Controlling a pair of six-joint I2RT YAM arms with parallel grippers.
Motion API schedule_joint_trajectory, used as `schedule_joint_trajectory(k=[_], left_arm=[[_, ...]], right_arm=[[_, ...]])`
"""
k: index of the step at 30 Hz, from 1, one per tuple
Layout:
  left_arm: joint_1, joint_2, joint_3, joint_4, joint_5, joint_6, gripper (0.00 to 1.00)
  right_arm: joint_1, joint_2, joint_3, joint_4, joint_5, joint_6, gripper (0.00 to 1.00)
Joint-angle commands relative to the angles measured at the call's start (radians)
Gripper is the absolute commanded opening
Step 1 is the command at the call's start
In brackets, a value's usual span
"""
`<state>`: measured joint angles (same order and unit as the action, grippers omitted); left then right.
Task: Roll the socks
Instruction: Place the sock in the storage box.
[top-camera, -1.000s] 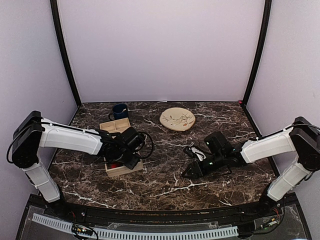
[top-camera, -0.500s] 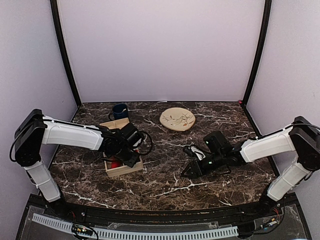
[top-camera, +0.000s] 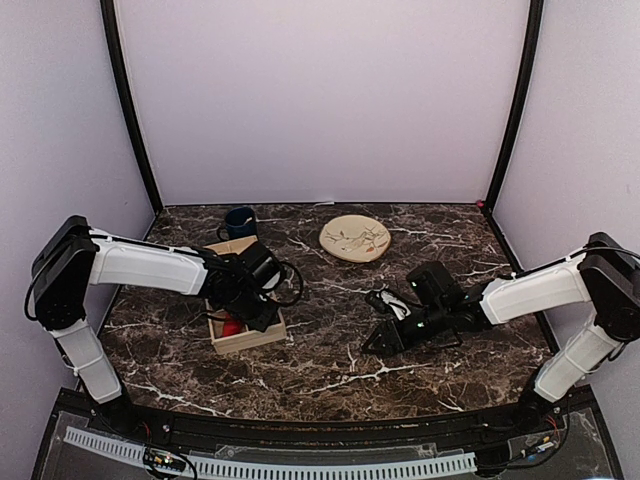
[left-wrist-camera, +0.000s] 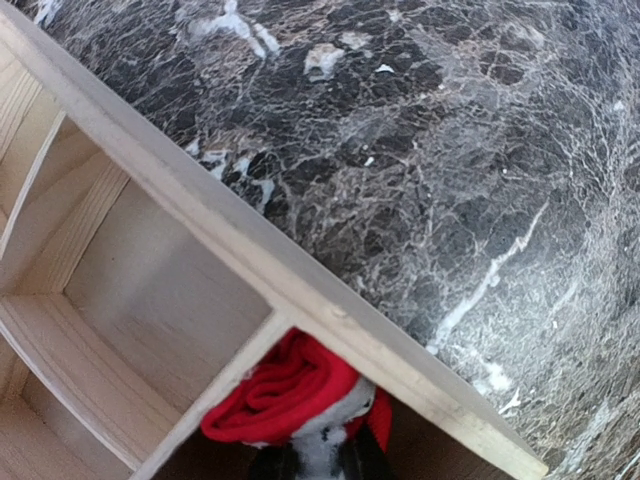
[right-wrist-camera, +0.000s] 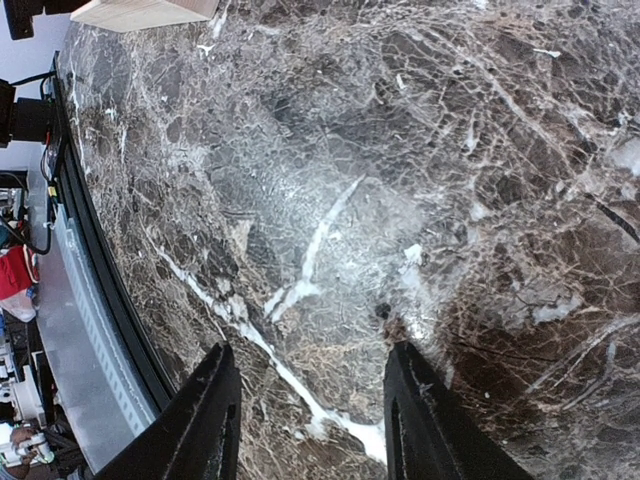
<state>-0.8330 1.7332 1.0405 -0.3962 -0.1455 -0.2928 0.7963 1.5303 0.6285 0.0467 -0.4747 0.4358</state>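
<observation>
Your left arm (top-camera: 150, 265) and right arm (top-camera: 530, 290) had white tubular links, black joints and black wrists. A black cable (top-camera: 296, 285) looped beside the left wrist. The right gripper (right-wrist-camera: 310, 420) had black fingers (right-wrist-camera: 208, 420).

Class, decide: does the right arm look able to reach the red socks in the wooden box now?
Probably not: the left gripper grips the red socks inside the wooden box, covering them; the right gripper hangs open over the table, well apart.

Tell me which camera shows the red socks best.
The left wrist view: the socks sit in a box compartment as a red bundle, pinched by the left gripper. The top view shows only a small red patch beneath that arm; the right wrist view shows none.
</observation>
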Motion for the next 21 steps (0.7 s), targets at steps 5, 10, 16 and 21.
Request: schedule_joint_trajectory(k=[5, 10, 16, 21], left_arm=[[0.002, 0.011, -0.020, -0.073, 0.032, -0.036, 0.29], [0.001, -0.009, -0.022, -0.073, 0.040, -0.046, 0.37], [0.002, -0.029, -0.020, -0.070, 0.028, -0.060, 0.39], [0.000, -0.058, -0.015, -0.068, 0.017, -0.067, 0.38]], right_arm=[[-0.008, 0.017, 0.033, -0.003, -0.003, -0.022, 0.45], [-0.008, 0.019, 0.032, 0.001, -0.005, -0.020, 0.45], [-0.009, 0.021, 0.032, 0.002, -0.005, -0.018, 0.45], [-0.009, 0.022, 0.032, 0.005, -0.005, -0.017, 0.45]])
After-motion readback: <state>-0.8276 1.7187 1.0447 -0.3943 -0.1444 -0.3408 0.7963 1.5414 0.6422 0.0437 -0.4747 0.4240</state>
